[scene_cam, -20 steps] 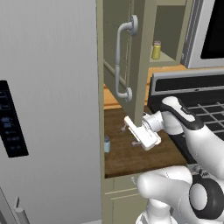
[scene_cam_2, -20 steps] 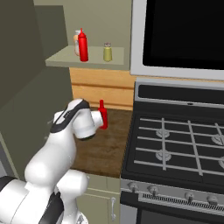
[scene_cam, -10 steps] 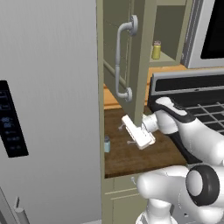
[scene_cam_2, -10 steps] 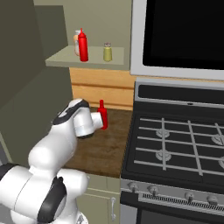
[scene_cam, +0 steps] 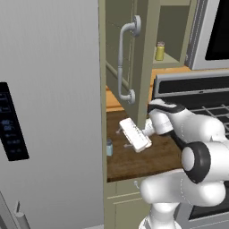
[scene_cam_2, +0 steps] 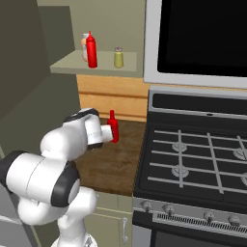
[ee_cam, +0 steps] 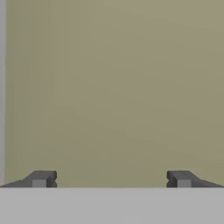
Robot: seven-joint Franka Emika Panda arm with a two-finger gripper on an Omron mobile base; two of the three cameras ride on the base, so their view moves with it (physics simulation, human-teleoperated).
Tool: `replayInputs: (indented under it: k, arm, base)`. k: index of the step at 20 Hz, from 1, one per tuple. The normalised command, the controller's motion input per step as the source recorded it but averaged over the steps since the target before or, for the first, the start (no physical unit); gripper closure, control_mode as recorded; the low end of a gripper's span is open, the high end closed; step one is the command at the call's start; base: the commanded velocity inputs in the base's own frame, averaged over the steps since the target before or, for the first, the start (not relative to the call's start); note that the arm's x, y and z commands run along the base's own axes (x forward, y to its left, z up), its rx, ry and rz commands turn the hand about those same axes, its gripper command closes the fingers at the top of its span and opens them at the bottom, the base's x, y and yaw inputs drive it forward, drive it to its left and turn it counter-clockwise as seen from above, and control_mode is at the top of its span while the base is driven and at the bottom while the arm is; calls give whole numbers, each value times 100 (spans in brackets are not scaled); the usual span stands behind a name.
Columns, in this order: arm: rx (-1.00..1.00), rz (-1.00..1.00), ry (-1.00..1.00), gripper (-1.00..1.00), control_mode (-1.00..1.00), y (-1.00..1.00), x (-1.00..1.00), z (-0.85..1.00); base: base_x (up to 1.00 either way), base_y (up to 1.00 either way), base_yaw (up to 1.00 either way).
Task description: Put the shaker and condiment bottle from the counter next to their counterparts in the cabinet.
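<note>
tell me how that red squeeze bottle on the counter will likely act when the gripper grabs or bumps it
The condiment bottle stands upright on the counter, tall and slim over a narrow base, so a sideways bump would probably tip it. Once down, its round body could roll. It looks like soft squeeze plastic, so it may give under the open gripper and is likely light.

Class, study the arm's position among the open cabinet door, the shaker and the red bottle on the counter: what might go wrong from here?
1. The gripper, jaws open and empty, faces the beige side panel closely; advancing may strike it.
2. The shaker sits against the side panel beside the fridge; a sweep could knock it over.
3. The condiment bottle stands right beside the wrist; turning might topple it.
</note>
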Motion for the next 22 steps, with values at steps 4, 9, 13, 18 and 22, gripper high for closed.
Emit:
replayInputs:
  k: [4,9,13,18,22]
  arm:
    - [0,0,2,-100,-100,15,21,-31]
    - [0,0,1,-100,-100,2,29,-18]
    - [0,0,0,-100,-100,1,32,-13]
    - [0,0,0,-100,-100,11,16,-21]
    - [0,0,0,-100,-100,20,19,-22]
  base:
    - [0,0,0]
    - [0,0,0]
    - [0,0,0]
    - [0,0,0]
    - [0,0,0]
